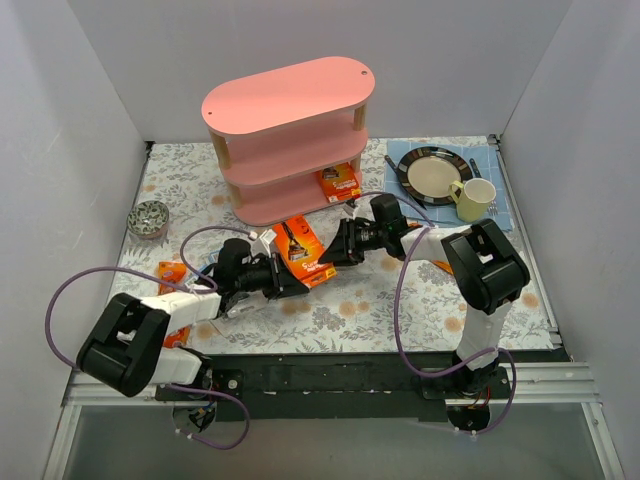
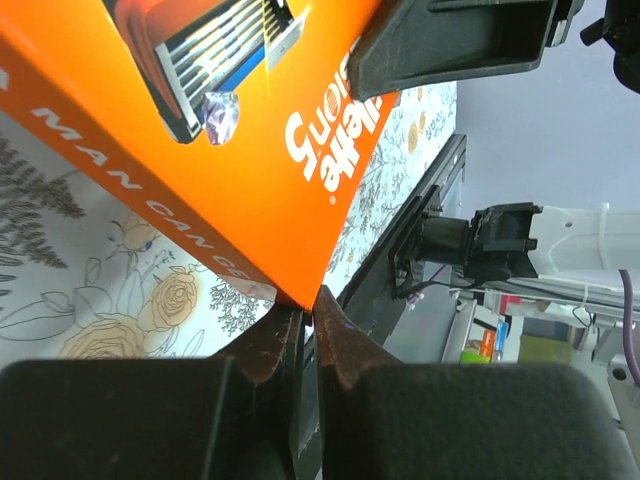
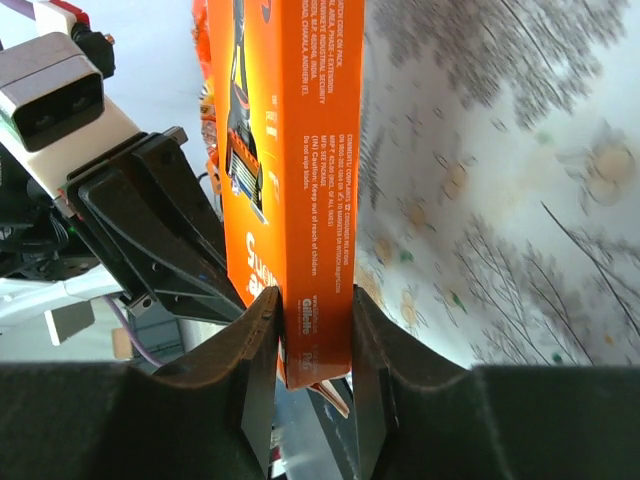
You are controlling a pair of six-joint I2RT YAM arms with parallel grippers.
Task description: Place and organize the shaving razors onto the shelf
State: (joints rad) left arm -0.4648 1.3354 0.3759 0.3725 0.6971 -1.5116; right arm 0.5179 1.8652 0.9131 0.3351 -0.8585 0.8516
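An orange razor pack (image 1: 305, 252) hangs above the table between both grippers, in front of the pink three-tier shelf (image 1: 290, 105). My left gripper (image 1: 287, 277) is shut on its near corner; in the left wrist view (image 2: 308, 312) the pack (image 2: 230, 150) fills the upper left. My right gripper (image 1: 338, 250) is shut on the pack's opposite long side; in the right wrist view (image 3: 315, 345) the pack (image 3: 300, 180) stands on edge between the pads. A second orange pack (image 1: 340, 182) sits on the shelf's bottom board. Another orange pack (image 1: 172, 272) lies on the table beside my left arm.
A plate (image 1: 432, 172) and a pale yellow mug (image 1: 474, 199) rest on a blue mat (image 1: 500, 205) at the back right. A small grey bowl (image 1: 150, 218) stands at the left. Grey walls close in the table on three sides.
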